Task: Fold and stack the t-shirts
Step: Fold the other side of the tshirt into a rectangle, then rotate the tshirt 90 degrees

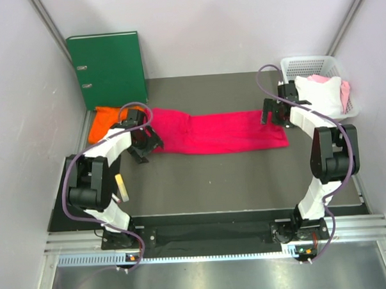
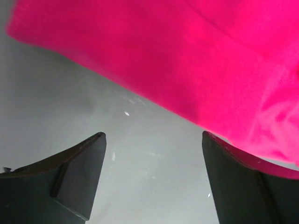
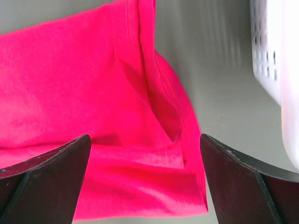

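Observation:
A crimson-pink t-shirt (image 1: 218, 132) lies on the dark table as a long folded strip running left to right. An orange t-shirt (image 1: 105, 121) lies bunched at its left end. My left gripper (image 1: 144, 146) hovers at the strip's near left edge. In the left wrist view that gripper (image 2: 154, 134) is open over bare table, with the pink t-shirt (image 2: 187, 60) just ahead of its fingertips. My right gripper (image 1: 272, 115) is at the strip's right end. In the right wrist view it (image 3: 145, 136) stands wide open above the pink shirt's hemmed corner (image 3: 140, 154), holding nothing.
A green ring binder (image 1: 107, 68) stands against the back wall at the left. A white basket (image 1: 311, 67) holding white and pale pink cloth sits at the back right, close to the right arm, and its wall (image 3: 266, 51) shows in the right wrist view. White walls enclose the table.

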